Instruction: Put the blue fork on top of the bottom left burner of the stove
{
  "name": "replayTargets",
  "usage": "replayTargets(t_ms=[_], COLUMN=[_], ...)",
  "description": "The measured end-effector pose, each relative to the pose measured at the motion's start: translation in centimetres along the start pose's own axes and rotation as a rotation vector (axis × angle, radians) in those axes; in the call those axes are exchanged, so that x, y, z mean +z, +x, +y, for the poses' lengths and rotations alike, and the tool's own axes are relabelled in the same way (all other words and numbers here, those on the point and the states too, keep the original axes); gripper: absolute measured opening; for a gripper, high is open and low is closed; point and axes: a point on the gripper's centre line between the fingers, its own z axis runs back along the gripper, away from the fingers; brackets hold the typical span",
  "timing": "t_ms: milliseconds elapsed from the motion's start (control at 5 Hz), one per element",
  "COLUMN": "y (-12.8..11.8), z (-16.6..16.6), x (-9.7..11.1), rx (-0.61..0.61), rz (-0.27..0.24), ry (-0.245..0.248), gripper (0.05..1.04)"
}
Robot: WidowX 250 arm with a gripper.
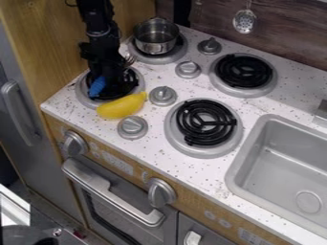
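The black arm (101, 29) comes in from the top, near the left side, and hangs almost straight down; it leans just a little, with its low end a bit more to the right than its top; the black gripper (112, 86) is at the bottom of it, pointing down at the bottom left burner (82, 94) of the stove; it is dark on dark there, so I can't tell if the gripper is hanging on to the fork or has let it go; the blue fork (97, 86) runs across at the gripper, with its handle on the left side and its metal tines on the right, and the blue bit that shows is tipped, with its low end toward the left and the front; in the picture it sits over the black coil of that same burner; a fat yellow toy (122, 106) lies at the front of the burner, over part of its gray ring, with its thin end up to the right; behind the arm's low part and to the right, a shiny pot (155, 47) sits on the back left burner (174, 57); two more burners, the front right one (211, 151) and the back right one (263, 91), are over to the right, and the gray sink (234, 172) is past them.
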Motion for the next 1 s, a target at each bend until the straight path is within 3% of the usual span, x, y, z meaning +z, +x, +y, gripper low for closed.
replayTargets(t_ms=[200,400,600,800,1000], y=[0.0,-0.5,-0.6,-0.2,-1.0], z=[0.4,0.2,-0.8,-2.1,-3.2], x=[-0.1,-0.1,2.8,5.3,6.0], rx=[0.001,-0.013,-0.001,-0.022,-0.04], rz=[0.003,0.03,-0.042,-0.113,-0.102], ry=[0.012,0.001,0.023,-0.014,-0.025], gripper=[0.428,0.735,0.978,0.995,0.995])
